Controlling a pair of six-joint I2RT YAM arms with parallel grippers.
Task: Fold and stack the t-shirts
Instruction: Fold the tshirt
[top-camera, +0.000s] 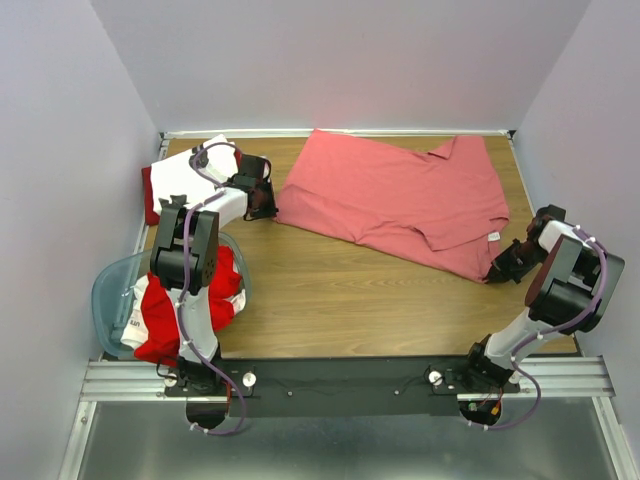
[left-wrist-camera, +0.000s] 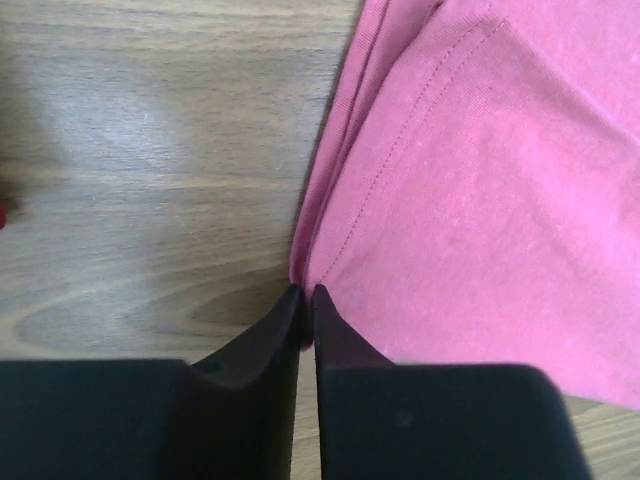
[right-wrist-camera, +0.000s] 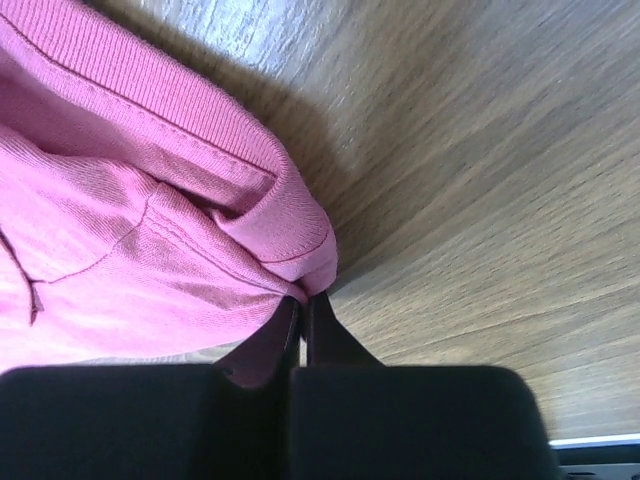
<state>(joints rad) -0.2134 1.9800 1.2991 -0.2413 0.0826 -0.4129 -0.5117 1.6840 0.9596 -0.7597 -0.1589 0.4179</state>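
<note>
The left arm (top-camera: 195, 255) hides part of the red and white t-shirts (top-camera: 160, 325) in the tub (top-camera: 104, 290) beneath it.

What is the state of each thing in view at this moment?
pink shirt: spread out, rumpled, not folded.
left gripper: shut on pink shirt's hem.
right gripper: shut on pink shirt's edge.
tub: holds red and white shirts, crumpled.
white shirt: folded, far left.

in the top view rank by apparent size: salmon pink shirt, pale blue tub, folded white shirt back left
1. salmon-pink cloth t-shirt, spread out
2. translucent pale-blue plastic tub, partly hidden
3. folded white cloth t-shirt, partly hidden too
</note>
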